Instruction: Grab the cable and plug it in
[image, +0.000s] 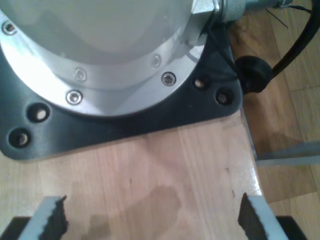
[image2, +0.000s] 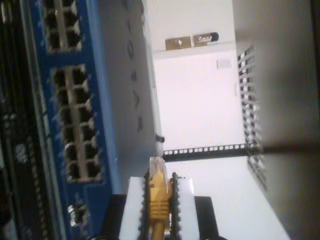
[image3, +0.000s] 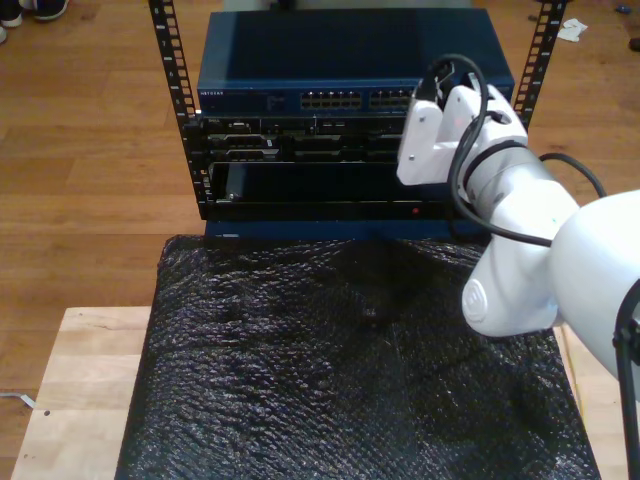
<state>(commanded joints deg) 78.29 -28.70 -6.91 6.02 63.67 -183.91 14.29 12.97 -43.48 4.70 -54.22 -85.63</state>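
Note:
My second gripper (image2: 160, 184) is shut on the yellow-orange cable (image2: 159, 202) just behind its clear plug (image2: 156, 165), and the plug tip points past the fingertips. The blue network switch (image2: 106, 150) lies close beside the plug, with a block of ports (image2: 77, 122) on its face. In the exterior view the second arm's white wrist (image3: 440, 135) hangs in front of the switch (image3: 340, 60), at the port row (image3: 345, 98) toward that view's right. My first gripper (image: 152, 220) is open over bare wood with nothing between its black pads (image: 55, 217).
The switch sits in a black rack with perforated posts (image3: 172, 60). A black bubbled mat (image3: 350, 350) covers the wooden table (image3: 70, 380) in front. A robot base plate (image: 125, 117) and a black cable (image: 295, 45) lie ahead of my first gripper.

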